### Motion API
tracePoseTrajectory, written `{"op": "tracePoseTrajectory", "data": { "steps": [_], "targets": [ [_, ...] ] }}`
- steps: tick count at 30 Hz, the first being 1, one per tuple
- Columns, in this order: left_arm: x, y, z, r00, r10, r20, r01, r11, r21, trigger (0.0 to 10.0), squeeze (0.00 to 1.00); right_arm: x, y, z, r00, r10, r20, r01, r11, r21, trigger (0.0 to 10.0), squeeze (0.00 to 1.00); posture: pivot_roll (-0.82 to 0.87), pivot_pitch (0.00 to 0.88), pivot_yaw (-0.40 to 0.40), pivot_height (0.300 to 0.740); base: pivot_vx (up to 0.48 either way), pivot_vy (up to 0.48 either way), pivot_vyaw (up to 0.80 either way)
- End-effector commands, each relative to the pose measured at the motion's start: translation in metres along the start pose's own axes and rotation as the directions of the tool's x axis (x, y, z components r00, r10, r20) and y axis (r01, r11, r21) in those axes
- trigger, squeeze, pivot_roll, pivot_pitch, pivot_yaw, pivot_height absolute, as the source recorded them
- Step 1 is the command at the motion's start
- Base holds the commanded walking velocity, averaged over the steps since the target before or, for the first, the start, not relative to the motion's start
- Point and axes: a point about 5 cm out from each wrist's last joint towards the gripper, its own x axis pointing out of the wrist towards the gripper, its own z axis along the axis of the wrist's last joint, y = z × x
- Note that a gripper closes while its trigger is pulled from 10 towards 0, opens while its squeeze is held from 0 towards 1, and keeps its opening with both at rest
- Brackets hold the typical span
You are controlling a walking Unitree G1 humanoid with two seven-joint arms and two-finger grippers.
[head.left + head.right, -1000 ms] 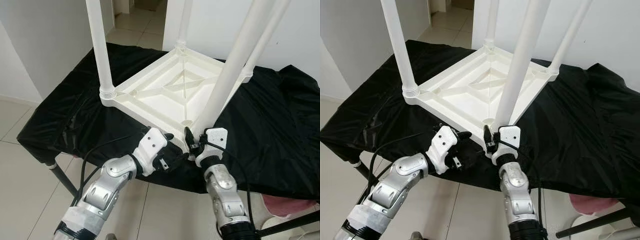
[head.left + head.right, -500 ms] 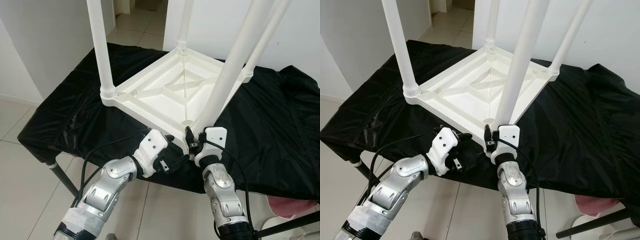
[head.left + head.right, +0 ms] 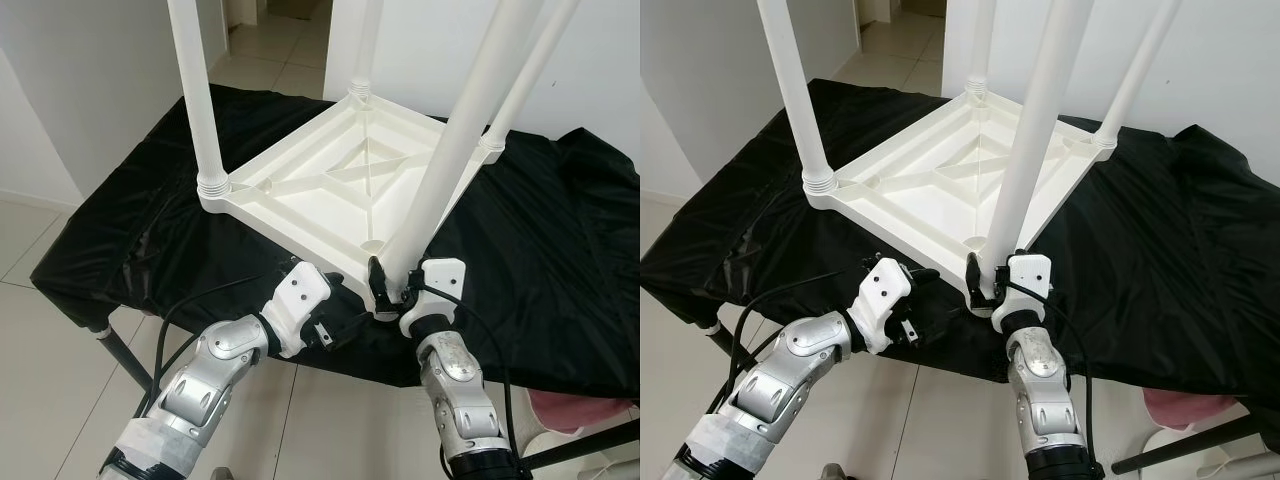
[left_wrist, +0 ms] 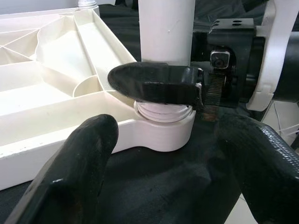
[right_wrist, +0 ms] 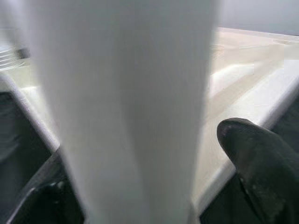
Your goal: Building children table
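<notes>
Right wrist view: right pincer (image 3: pixel 389 285) open around table leg (image 5: pixel 126 107); left pincer (image 4: pixel 163 177) spread, empty.

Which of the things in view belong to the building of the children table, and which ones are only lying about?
Belong to the job:
- white table top, upside down on the black cloth
- near leg at the front corner, with the right gripper open around its base
- three other legs, standing in their corners
- left gripper, jaws open, beside that corner

Only lying about:
- black cloth
- pink thing on the floor
</notes>
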Motion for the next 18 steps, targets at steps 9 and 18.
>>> {"op": "tracePoseTrajectory", "data": {
  "steps": [9, 18],
  "targets": [
    [0.005, -0.004, 0.0, 0.996, -0.092, -0.003, 0.092, 0.996, 0.002, 10.0, 0.0, 0.003, -0.015, 0.008, 0.948, 0.319, -0.017, -0.319, 0.942, -0.101, 10.0, 0.0, -0.01, 0.036, -0.022, 0.74, 0.0, 0.0, 0.0],
    [0.006, -0.004, 0.0, 0.995, -0.095, -0.009, 0.096, 0.995, 0.018, 10.0, 0.0, 0.009, -0.021, 0.008, 0.892, 0.447, -0.071, -0.453, 0.883, -0.122, 10.0, 0.0, 0.0, 0.028, -0.015, 0.74, 0.0, 0.0, 0.0]
  ]
}}
